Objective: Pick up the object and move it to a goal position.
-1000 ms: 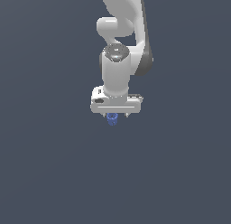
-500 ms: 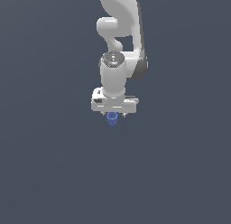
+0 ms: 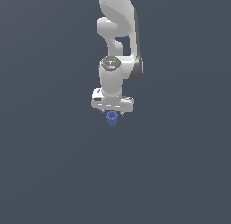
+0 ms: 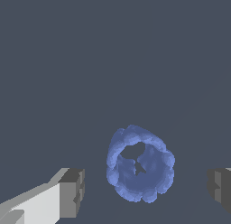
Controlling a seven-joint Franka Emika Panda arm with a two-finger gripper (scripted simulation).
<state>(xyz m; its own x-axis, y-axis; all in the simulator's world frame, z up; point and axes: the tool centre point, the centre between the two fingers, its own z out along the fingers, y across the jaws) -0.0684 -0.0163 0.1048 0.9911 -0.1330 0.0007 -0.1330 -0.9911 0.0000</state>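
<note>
- Directly below the white gripper (image 3: 112,111) sits the blue ringed cylinder (image 3: 112,119), on the dark grey surface (image 3: 54,173).
- Seen from the wrist, the cylinder (image 4: 140,164) shows a hollow top with a lumpy rim.
- Both fingers (image 4: 72,192) stand spread wide apart, one on each side of the cylinder, touching nothing.
- Above, the arm (image 3: 118,33) rises out of the exterior view.

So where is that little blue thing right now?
In the exterior view, the blue piece sits near the picture's middle, directly below the white end effector. The wrist view shows it between the two open fingers, touching neither.
</note>
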